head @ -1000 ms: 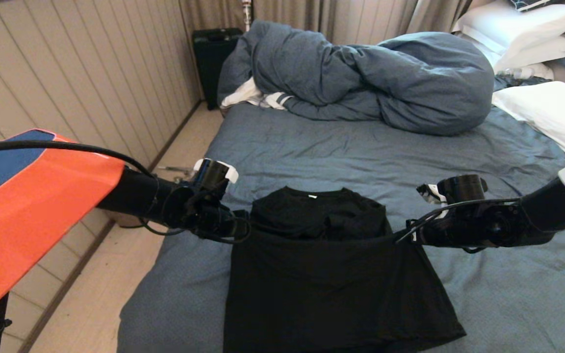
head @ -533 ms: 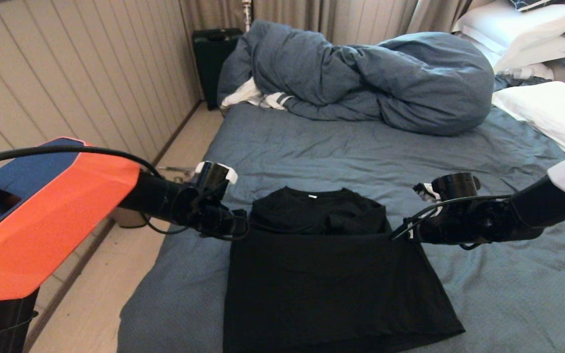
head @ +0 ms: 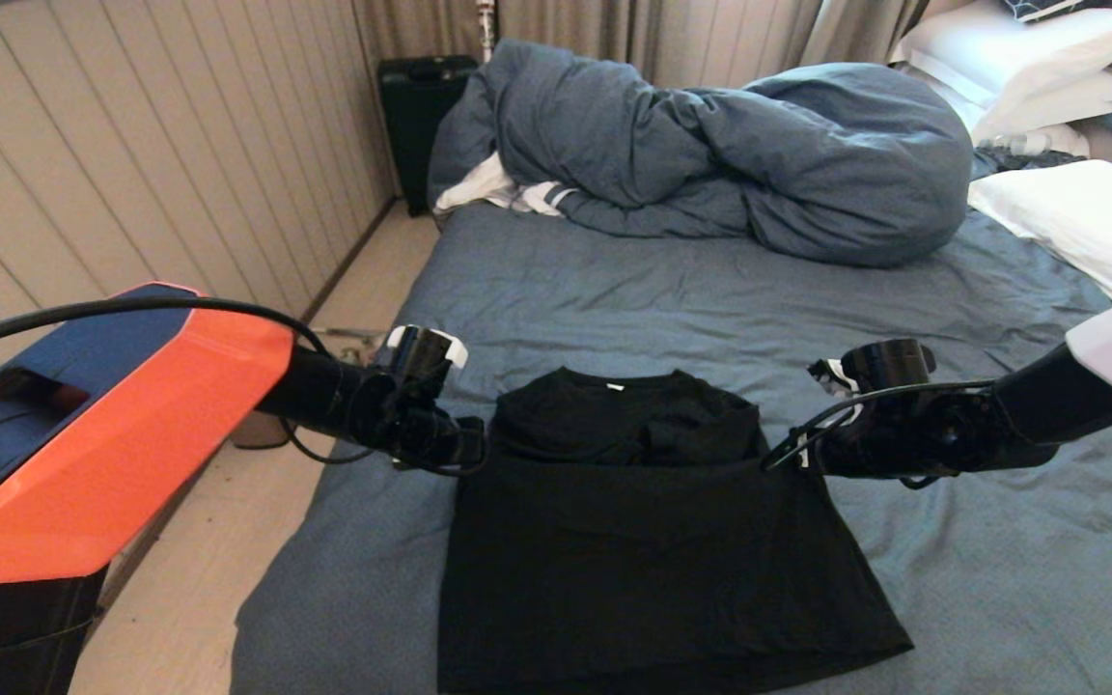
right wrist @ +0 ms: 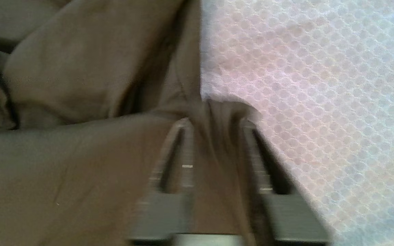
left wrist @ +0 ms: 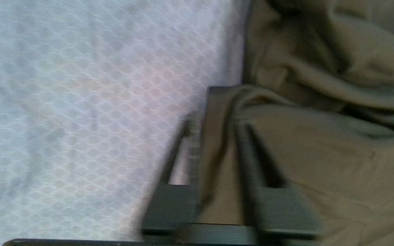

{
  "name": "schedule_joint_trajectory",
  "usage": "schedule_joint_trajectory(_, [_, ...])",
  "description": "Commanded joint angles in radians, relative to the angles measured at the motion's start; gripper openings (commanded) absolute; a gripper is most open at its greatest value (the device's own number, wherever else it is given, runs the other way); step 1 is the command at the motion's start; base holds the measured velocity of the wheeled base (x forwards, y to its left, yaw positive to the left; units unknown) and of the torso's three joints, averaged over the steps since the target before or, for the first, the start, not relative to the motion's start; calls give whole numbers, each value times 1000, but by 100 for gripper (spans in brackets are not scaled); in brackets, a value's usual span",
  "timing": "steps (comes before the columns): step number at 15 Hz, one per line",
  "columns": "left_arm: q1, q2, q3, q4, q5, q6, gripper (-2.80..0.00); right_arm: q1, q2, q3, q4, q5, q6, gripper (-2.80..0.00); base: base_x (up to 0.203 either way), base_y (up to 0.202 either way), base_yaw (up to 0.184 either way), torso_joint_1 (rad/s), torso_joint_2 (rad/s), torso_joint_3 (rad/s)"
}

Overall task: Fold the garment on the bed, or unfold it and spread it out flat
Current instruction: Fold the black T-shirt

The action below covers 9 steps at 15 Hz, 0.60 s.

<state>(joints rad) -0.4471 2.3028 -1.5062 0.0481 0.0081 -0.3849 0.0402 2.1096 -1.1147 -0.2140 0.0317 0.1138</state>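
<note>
The garment, a black T-shirt, lies on the bed near its front edge. Its white neck label is at the far end, and a folded edge runs across it between my two grippers. My left gripper is at the left end of that edge. In the left wrist view its fingers stand a little apart, open, with a fold of the garment lying between them. My right gripper is at the right end, also open, with a bunched corner of the garment in the gap.
A bunched blue-grey duvet fills the far half of the bed, with white pillows at the right. A black suitcase stands by the panelled wall on the left. Floor runs along the bed's left side.
Both grippers have parted their fingers at the ends of the folded edge. Both arms have shifted slightly, and the left arm's orange link sits further right in the head view.
</note>
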Motion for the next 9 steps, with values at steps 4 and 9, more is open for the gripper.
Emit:
schedule_joint_trajectory(4, [2,-34,9,-3,0,-10,0,-6,-15,-1,-1,1,2,0,0,0,0,0,0,0])
schedule_joint_trajectory(9, [18,-186,127,0,0,-15,-9,-11,-140,79,16,1,3,0,0,0,0,0,0,0])
